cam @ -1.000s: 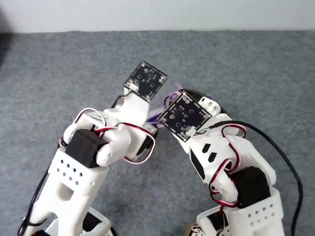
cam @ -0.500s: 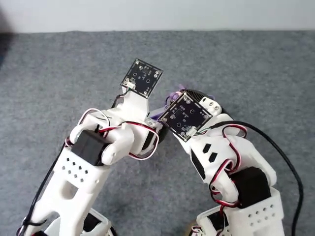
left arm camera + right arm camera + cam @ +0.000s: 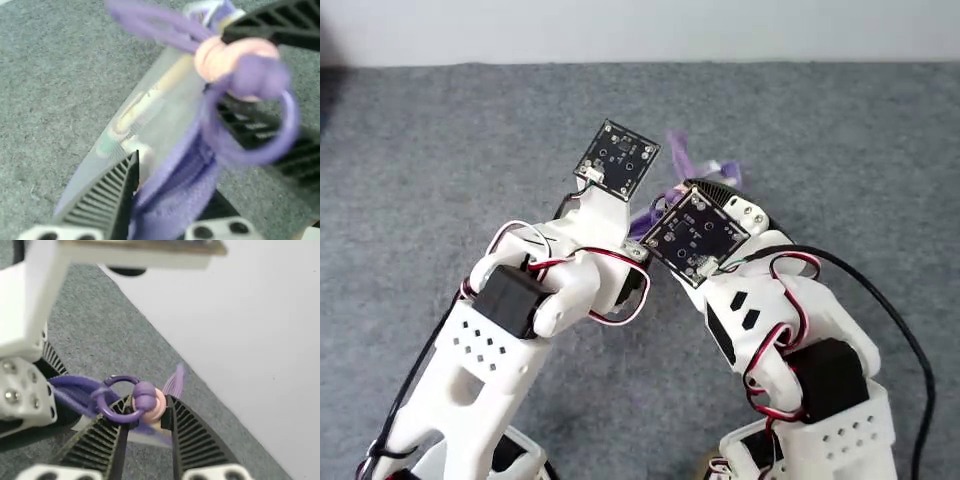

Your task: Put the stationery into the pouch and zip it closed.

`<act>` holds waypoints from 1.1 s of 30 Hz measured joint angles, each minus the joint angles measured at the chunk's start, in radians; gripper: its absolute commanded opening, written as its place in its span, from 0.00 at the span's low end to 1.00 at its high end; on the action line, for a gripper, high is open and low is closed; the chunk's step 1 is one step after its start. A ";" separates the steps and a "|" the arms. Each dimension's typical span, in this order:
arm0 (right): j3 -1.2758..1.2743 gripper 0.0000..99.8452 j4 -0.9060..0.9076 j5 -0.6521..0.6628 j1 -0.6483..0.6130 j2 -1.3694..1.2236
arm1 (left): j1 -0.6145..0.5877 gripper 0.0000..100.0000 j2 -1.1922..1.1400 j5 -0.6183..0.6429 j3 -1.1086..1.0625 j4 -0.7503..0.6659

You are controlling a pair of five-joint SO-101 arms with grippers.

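Left wrist view has the pouch (image 3: 165, 120) held up between the two arms above the tabletop (image 3: 440, 150), and the stationery (image 3: 142, 102) is already lying inside behind its clear wall. Left pincer (image 3: 175, 185) is clamped on the pouch's purple zip edge. Right pincer (image 3: 148, 406) is closed tight on the pink bead (image 3: 156, 409) of the zip pull, with the purple ring (image 3: 117, 401) dangling just beside its fingers.

And here's the change, seen from the high view. A second ago only a sliver of purple peeks out between the two wrists. Now purple tails (image 3: 682, 162) flick out on the far side of the right arm's wrist. The left arm's wrist dips away and comes back, and its elbow slides in toward the right arm. The right arm barely stirs.

So the tug is on: one side braces the pouch while the other hangs on to the pull. Packing looks done, and this reads as the zipping stage. How far the zip has run I cannot tell, because the fabric by the left pincer is bunched and hides the teeth.
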State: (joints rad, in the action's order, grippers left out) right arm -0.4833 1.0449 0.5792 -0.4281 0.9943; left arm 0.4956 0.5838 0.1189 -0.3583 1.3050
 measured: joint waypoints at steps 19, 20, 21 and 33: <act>-0.133 0.01 -0.219 0.000 0.193 -0.023 | -0.008 0.01 0.144 0.044 -0.002 0.091; -0.133 0.01 -0.219 0.000 0.190 -0.018 | -0.008 0.01 0.146 0.044 -0.011 0.091; -0.127 0.01 -0.212 0.000 0.181 -0.008 | -0.008 0.01 0.147 0.044 -0.020 0.089; -0.061 0.01 0.011 -0.299 0.252 0.021 | -0.026 0.01 0.196 0.002 -0.181 0.003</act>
State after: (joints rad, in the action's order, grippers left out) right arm -0.5447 1.0556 0.2800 -0.1765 1.0157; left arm 0.4695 0.7802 0.1204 -0.5393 1.3080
